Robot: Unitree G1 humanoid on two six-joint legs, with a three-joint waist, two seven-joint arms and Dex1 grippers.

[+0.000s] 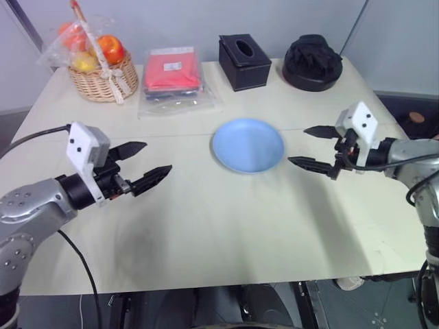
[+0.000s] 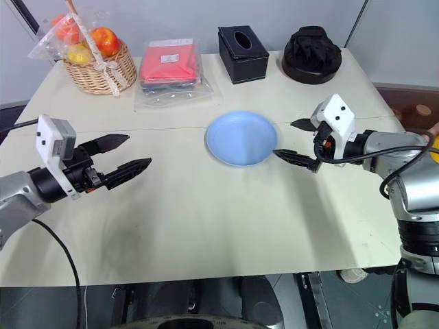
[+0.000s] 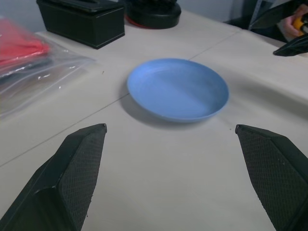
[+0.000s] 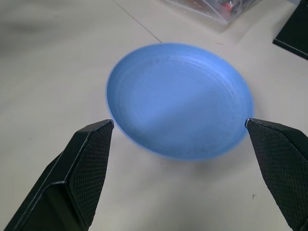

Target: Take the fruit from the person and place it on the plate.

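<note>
The plate (image 1: 247, 144) is seen lying bare at the middle of the table (image 1: 206, 233). To its left the left gripper (image 1: 140, 166) is held above the tabletop, fingers spread wide with nothing between them. Just right of the plate the right gripper (image 1: 312, 146) is held likewise, fingers apart and empty. Beyond that gripper, a person's hand (image 3: 291, 26) is glimpsed with the fruit (image 3: 300, 24).

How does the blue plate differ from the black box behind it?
The plate is round, flat and light blue; the box is squarish, tall and black. The plate is an open shallow dish with nothing on it; the box is closed but for an oval slot on top. The plate lies mid-table; the box stands near the far edge. Both rest on the table.
</note>
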